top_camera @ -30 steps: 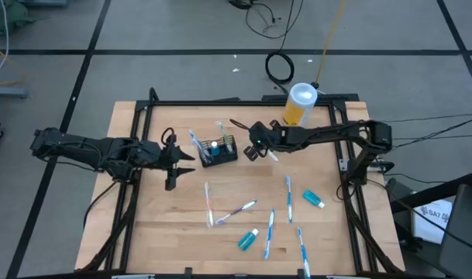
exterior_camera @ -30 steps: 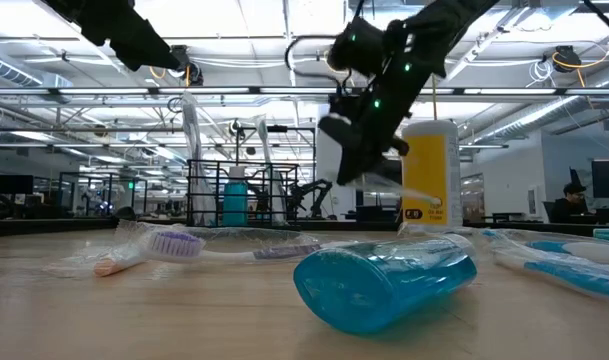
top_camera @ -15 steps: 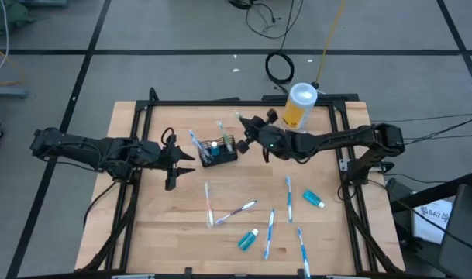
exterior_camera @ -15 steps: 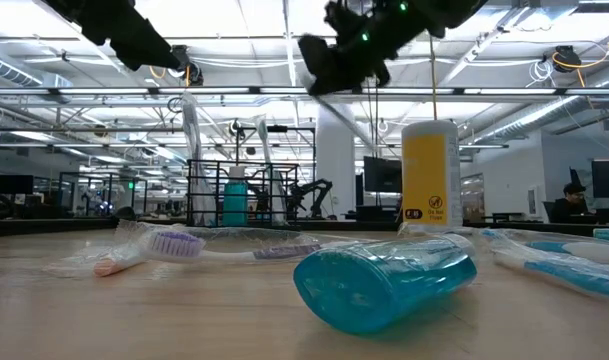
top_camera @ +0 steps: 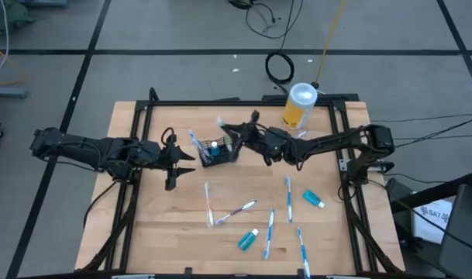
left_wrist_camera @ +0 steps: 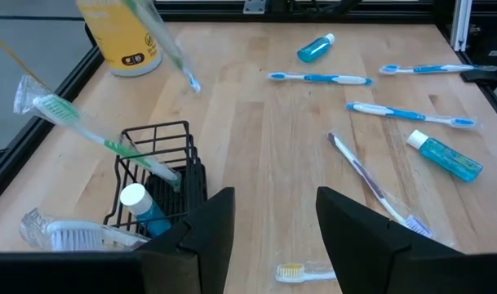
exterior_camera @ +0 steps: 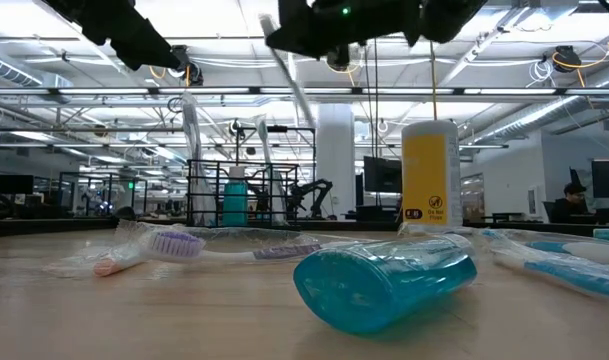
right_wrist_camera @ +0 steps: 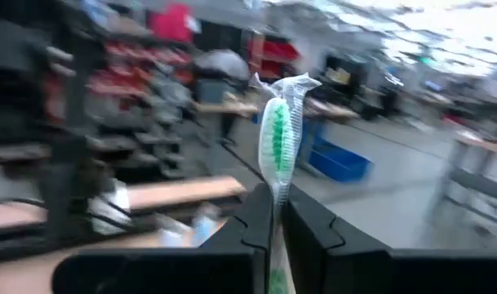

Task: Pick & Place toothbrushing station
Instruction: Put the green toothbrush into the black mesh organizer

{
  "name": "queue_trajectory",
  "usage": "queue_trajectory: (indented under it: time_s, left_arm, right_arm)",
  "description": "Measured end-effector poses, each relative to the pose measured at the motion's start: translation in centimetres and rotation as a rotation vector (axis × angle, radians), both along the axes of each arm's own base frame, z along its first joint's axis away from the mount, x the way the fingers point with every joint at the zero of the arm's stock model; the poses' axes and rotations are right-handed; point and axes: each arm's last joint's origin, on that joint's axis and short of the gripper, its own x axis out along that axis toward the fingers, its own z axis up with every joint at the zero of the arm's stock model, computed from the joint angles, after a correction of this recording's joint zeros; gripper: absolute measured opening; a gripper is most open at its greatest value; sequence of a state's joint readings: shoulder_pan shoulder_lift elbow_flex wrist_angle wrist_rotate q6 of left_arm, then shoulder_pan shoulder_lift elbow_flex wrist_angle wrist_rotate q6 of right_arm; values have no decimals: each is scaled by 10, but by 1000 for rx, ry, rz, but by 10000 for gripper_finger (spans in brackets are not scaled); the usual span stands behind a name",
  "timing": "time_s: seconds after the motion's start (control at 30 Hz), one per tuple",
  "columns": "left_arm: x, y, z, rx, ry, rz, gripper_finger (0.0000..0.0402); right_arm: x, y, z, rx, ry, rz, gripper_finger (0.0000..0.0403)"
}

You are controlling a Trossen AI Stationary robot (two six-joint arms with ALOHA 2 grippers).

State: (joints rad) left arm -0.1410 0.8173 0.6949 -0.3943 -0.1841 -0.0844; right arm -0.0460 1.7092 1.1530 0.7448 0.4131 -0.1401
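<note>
While the black wire caddy (top_camera: 218, 150) near the table's far middle already holds a teal toothpaste tube (left_wrist_camera: 142, 209) and a few wrapped brushes, most of the set is still loose: several white-and-blue toothbrushes (top_camera: 288, 191) and two teal tubes (top_camera: 248, 239) lie on the near half of the table. Just beside the caddy, the right gripper (top_camera: 237, 133) is clenched on a wrapped green-bristled toothbrush (right_wrist_camera: 277, 135), held raised and apparently bound for the caddy. At the caddy's other side waits the left gripper (top_camera: 176, 162), fingers spread and empty. I judge the job under halfway done.
</note>
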Motion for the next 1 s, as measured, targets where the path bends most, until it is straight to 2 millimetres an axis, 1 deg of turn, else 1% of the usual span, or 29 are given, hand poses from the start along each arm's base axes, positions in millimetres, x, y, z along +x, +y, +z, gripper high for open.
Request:
queue_trajectory:
  time_s: [0.07, 0.17, 0.4, 0.5, 0.57, 0.73, 0.83, 1.0]
  left_arm:
    - [0, 0, 0, 0, -1, 0, 177]
    - [0, 0, 0, 1, -1, -1, 177]
    - [0, 0, 0, 2, -1, -1, 177]
    - [0, 0, 0, 2, -2, -1, 177]
    - [0, 0, 0, 2, -1, -1, 177]
    - [0, 0, 0, 3, 4, -1, 177]
    - [0, 0, 0, 5, 6, -2, 177]
    - [0, 0, -1, 4, 6, -2, 177]
  right_arm:
    - [6, 0, -8, 1, -8, 28, 9]
    - [15, -2, -26, -30, -6, 20, 6]
    - [30, -6, -55, -36, -203, 31, 6]
    - [34, -6, -68, -8, -202, 20, 6]
    - [35, -7, -73, -13, -200, -18, 6]
    - [34, -6, -77, -48, -215, -75, 6]
    - [34, -6, -76, -51, -214, -76, 6]
    - [33, -6, -71, -79, -214, -89, 6]
